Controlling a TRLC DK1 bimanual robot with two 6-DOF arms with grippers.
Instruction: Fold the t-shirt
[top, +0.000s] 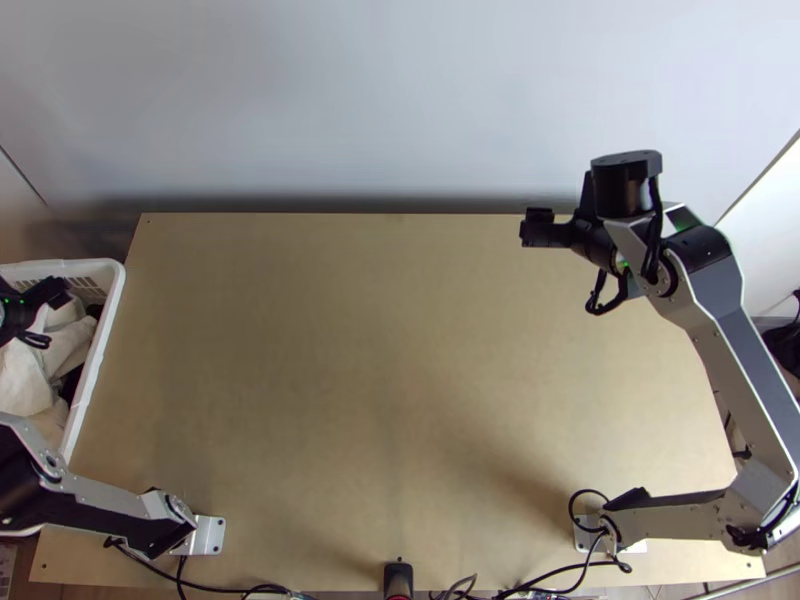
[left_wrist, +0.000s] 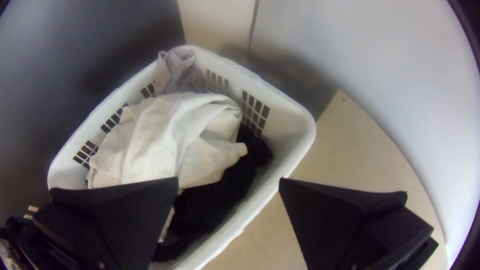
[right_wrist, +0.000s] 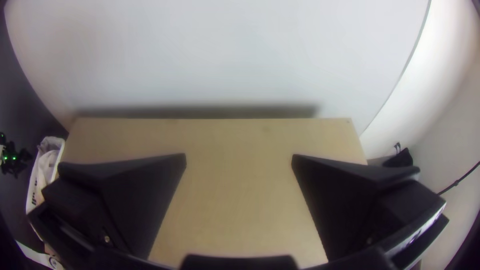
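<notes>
Below our left pincer, spread wide, bunched white cloth lies against black fabric, so we might lift both; our right pincer gapes empty.

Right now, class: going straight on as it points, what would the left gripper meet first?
Likely the white cloth or the black cloth in the basket; depth is unclear.

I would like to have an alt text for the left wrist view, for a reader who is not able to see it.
A white plastic basket holds a bunched white cloth on top of black fabric. The left gripper, its fingers open, hovers over it, with the wooden table beside.
</notes>
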